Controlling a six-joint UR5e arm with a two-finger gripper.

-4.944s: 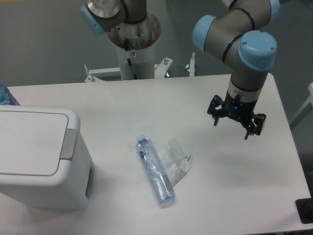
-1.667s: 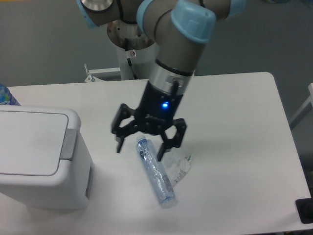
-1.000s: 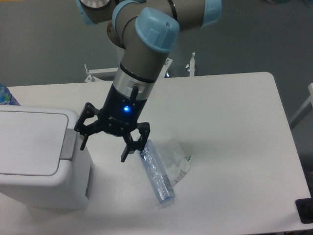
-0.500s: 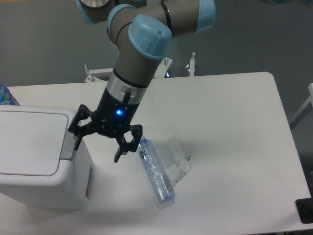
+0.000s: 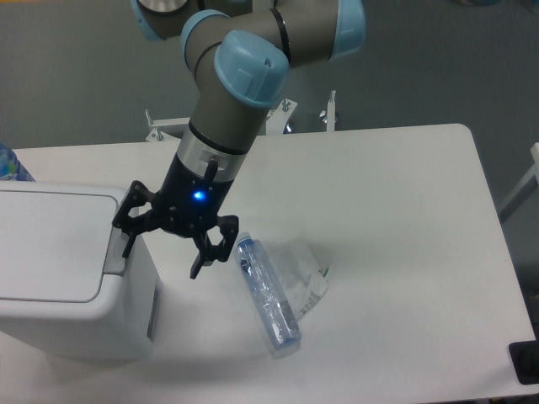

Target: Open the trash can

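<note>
1. Trash can (image 5: 59, 278): it sits at the left edge of the bench (image 5: 396, 219), a white boxy bin, and we see its flat lid (image 5: 46, 244) down and flush, so the task is not yet done.
2. We judge the can is turned this way so that its grey push tab (image 5: 114, 250), on the lid's right edge, faces the open middle of the bench where our arm can reach it.
3. Our claw (image 5: 160, 250) hangs just beside the can's right top corner, jaws spread apart and holding nothing; one finger (image 5: 126, 238) is over the tab, though we cannot tell whether it touches.
4. We read that placement as lining a fingertip up to press the tab down, which we think would release the lid.
5. With the lid closed, we cannot see what the can holds.
6. A clear plastic bottle (image 5: 268, 294) lies on its side to the right, with a crumpled clear wrapper (image 5: 305, 273) against it; whether the bottle holds anything we cannot tell.
</note>
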